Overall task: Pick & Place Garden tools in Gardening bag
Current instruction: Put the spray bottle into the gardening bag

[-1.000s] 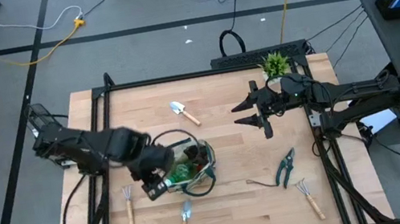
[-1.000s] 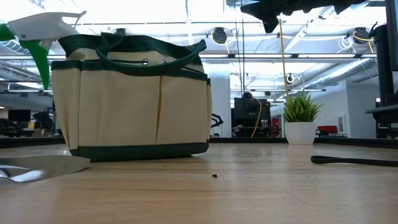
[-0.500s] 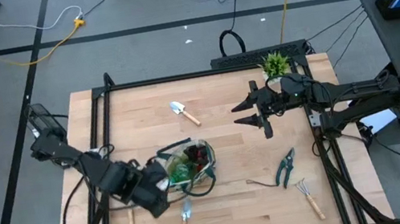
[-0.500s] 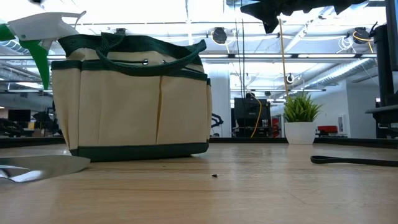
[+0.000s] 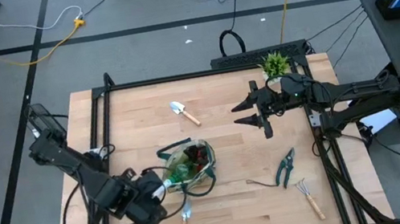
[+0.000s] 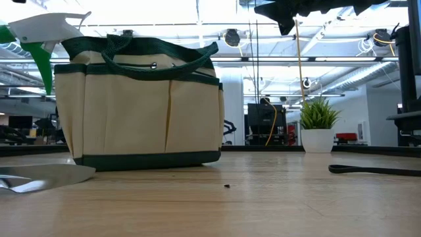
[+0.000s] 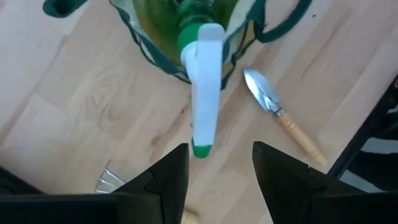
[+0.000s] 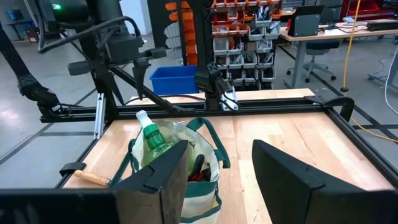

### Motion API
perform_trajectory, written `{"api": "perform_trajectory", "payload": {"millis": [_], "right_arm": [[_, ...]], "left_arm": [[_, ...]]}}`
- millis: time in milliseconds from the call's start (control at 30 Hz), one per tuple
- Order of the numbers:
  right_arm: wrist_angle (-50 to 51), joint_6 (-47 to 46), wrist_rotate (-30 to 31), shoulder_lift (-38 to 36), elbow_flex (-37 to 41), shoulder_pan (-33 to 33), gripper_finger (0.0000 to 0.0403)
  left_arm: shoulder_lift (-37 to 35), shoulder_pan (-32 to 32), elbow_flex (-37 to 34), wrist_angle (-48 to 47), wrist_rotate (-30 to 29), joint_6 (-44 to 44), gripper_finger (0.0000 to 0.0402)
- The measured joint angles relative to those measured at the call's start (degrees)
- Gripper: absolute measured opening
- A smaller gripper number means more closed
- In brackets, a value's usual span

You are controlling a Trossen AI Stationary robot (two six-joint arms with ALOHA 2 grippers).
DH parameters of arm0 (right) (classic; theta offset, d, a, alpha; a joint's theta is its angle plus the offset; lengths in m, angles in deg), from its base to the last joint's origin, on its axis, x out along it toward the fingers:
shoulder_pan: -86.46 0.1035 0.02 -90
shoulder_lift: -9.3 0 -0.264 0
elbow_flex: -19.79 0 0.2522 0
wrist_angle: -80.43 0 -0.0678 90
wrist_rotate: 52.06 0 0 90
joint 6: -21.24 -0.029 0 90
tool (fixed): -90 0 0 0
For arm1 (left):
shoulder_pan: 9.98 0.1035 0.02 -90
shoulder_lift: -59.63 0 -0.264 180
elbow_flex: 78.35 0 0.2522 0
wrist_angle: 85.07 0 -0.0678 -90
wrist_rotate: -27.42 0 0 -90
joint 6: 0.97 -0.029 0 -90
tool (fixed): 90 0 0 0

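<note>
1. Gardening bag (image 5: 189,167) stands upright on the wooden tabletop (image 5: 232,204); beige fabric, dark green trim, loop handles up. It is the landmark for everything below.
2. Green spray bottle (image 7: 200,74) with white nozzle sits in the bag, nozzle sticking out past the rim on the left-arm side; a red-and-black item (image 5: 202,158) also lies inside.
3. Left claw (image 5: 153,204) hovers just beside the bag, on the left arm's side and toward the tabletop's near edge; fingers spread apart, holding nothing, in line with the nozzle tip but not touching it.
4. Right claw (image 5: 253,114) hangs above the tabletop, well apart from the bag on the right-arm side, toward the far edge; fingers parted, empty.
5. Trowel (image 5: 184,219) with wooden handle lies flat just beside the bag, on its near-edge side, next to the left claw.
6. Second trowel (image 5: 184,111) lies beyond the bag, toward the far edge.
7. Teal-handled pruning shears (image 5: 285,168) lie to the bag's right-arm side, near it but apart.
8. Fork-rake (image 5: 308,196) with wooden handle lies farther out than the shears from the bag, toward the near right corner.
9. Small potted plant (image 5: 274,64) stands at the far edge, well apart from the bag.
</note>
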Motion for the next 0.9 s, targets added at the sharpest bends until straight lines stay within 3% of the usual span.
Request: {"api": "perform_trajectory", "payload": {"millis": [167,400,700,900], "right_arm": [[0.0,0.0,0.0,0.0,0.0,0.0,0.0171],[0.0,-1.5,0.0,0.0,0.0,0.0,0.0171],[0.0,-2.6,0.0,0.0,0.0,0.0,0.0171],[0.0,-2.6,0.0,0.0,0.0,0.0,0.0171]], "left_arm": [[0.0,-1.3,-1.3,1.5,-3.7,0.0,0.0184],[0.0,-1.9,-6.3,7.3,-4.3,0.1,0.0184],[0.0,-1.9,-8.8,7.1,-9.6,2.6,0.0184],[-1.4,-2.3,-8.0,7.2,-8.2,3.9,0.0184]]}}
